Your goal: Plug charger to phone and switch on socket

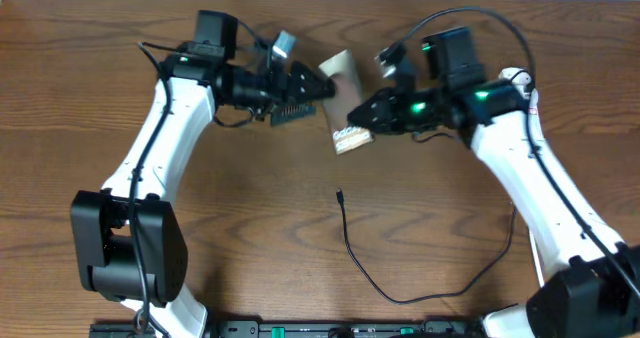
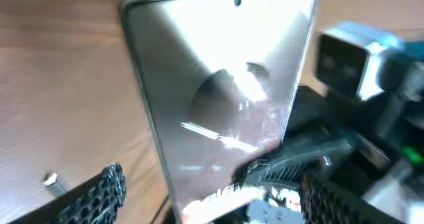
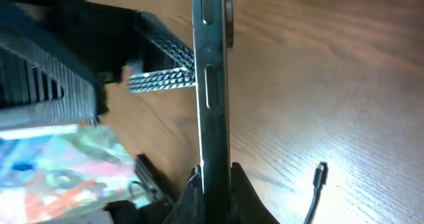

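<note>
My right claw (image 3: pixel 215 184) pinches the phone (image 1: pixel 343 73) by 1 end and holds it off the bench (image 1: pixel 100 98), edge-on to my right wrist camera. My left claw (image 2: pixel 212 197) is spread wide, with 1 pad on either side of the phone's glossy face. The charger (image 1: pixel 341 196) lies loose on the bench nearer me, its plug tip well apart from the phone.

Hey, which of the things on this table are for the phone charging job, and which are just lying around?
For the job:
- phone, gripped by its front and back faces by the right gripper
- charger, lying loose on the wood, not plugged in
- socket: not in view

Not part of it:
- wooden table
</note>
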Available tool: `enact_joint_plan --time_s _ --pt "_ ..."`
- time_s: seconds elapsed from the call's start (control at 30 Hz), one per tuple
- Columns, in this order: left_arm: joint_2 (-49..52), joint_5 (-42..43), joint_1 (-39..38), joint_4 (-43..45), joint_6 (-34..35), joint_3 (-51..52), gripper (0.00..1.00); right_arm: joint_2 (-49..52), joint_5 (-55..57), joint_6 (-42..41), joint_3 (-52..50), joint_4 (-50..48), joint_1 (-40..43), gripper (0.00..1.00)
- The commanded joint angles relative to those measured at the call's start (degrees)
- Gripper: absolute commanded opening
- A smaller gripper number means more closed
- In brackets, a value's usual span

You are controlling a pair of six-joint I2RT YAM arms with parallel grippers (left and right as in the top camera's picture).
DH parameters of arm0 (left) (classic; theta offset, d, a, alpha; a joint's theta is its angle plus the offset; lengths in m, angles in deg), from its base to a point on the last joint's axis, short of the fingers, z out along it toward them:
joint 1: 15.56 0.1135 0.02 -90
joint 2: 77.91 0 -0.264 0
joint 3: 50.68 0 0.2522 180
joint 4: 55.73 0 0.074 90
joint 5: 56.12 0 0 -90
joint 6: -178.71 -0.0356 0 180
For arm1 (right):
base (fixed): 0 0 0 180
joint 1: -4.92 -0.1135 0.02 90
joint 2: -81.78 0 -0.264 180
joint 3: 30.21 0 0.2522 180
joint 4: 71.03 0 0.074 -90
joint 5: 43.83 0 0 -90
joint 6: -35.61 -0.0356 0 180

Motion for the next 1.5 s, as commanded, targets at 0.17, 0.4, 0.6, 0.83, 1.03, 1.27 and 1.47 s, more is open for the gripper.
enact_joint_plan --time_s 0.17,0.4,0.6,0.83,1.03,1.27,1.47 --pt "-1.07 16.74 0.39 14.08 2.97 -0.26 0.71 -2.19 -18.01 2.40 0.90 -7.82 2.25 0.01" --pt "-1.20 18.03 0.28 24.65 12.41 -0.26 0.61 -2.19 -16.87 1.20 0.83 -11.76 2.19 0.01" --pt "-2.10 18.03 0.24 30.93 17.53 -0.26 0.53 -2.19 -15.13 -2.43 0.81 -15.30 2.16 0.01" --pt "-4.52 18.03 0.24 40.13 24.50 -0.26 0.51 -2.19 -11.15 -7.52 0.81 -19.71 0.90 0.01" --pt "-5.57 17.99 0.22 52.72 35.12 -0.26 0.47 -2.19 -11.19 -11.04 0.81 -25.22 -1.64 0.01" --pt "-5.57 18.01 0.15 63.49 44.39 -0.26 0.32 -2.19 -11.13 -11.63 0.79 -27.08 -1.90 0.01" --pt "-5.57 18.03 -0.63 64.00 45.22 -0.26 0.26 -2.19 -9.90 -13.73 0.81 -30.93 -1.90 0.01"
